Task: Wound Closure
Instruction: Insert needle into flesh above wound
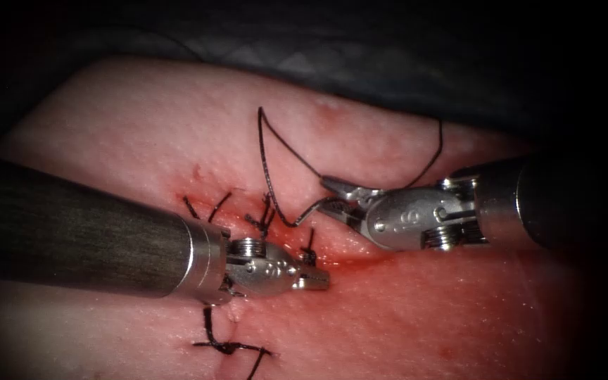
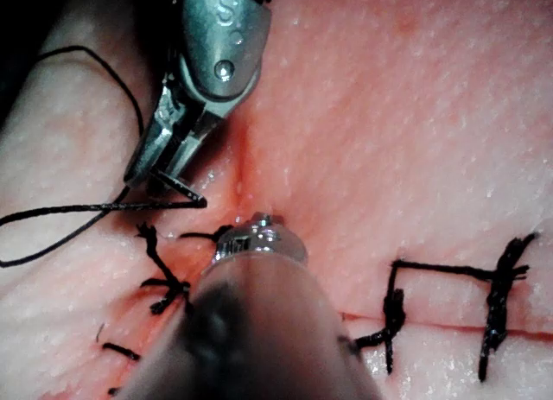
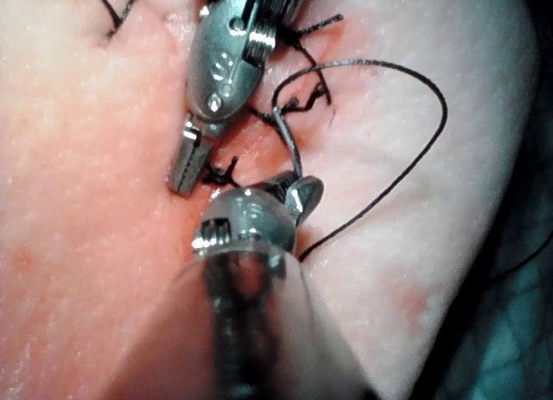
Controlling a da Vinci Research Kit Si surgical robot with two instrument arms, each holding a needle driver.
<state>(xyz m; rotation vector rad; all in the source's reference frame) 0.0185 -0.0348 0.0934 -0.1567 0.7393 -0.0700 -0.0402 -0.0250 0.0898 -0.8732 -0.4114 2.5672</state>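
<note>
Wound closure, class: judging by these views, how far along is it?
Done: knotted stitches cross the cut. In hand: the right tool grips the needle near its thread end, outside the tissue; thread trails. The left tool, shut, holds nothing. Left: the red, open stretch.

The only legible marking is a stamped "S" on each claw (image 2: 166,171)'s metal body.

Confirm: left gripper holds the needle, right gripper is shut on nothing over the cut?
Reversed. The endoscope view shows the right gripper holding the needle near one end, out of the tissue. The left gripper is shut on nothing, over the cut.
</note>
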